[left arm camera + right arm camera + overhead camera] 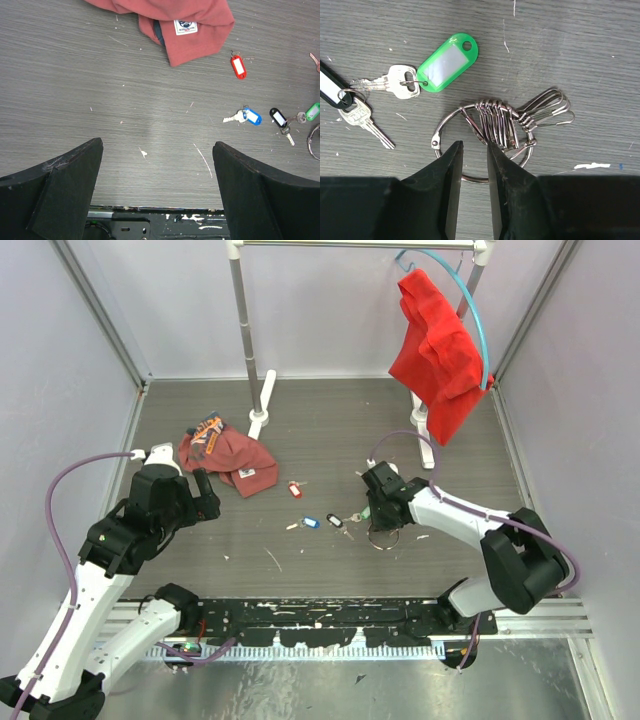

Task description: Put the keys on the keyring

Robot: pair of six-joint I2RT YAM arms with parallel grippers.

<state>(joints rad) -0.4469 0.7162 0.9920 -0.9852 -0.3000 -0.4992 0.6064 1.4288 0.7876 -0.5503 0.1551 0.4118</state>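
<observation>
Clip-loaded thin silver wire keyring (492, 122) under right gripper (474, 145), fingers nearly together, clamp unclear; left gripper (157, 170) spread wide.

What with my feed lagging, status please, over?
Left gripper open, empty. Right gripper nearly shut, straddling keyring rim. Keys loose beside it, none threaded. Nothing blocking.

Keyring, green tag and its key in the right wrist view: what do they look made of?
Keyring: bright metal wire, probably steel; thin, silvery, with sharp glints. Green tag: likely plastic, smooth and glossy, even colour, with a whitish label window. Key: silvery metal, duller and faintly scuffed, perhaps nickel-plated.
</observation>
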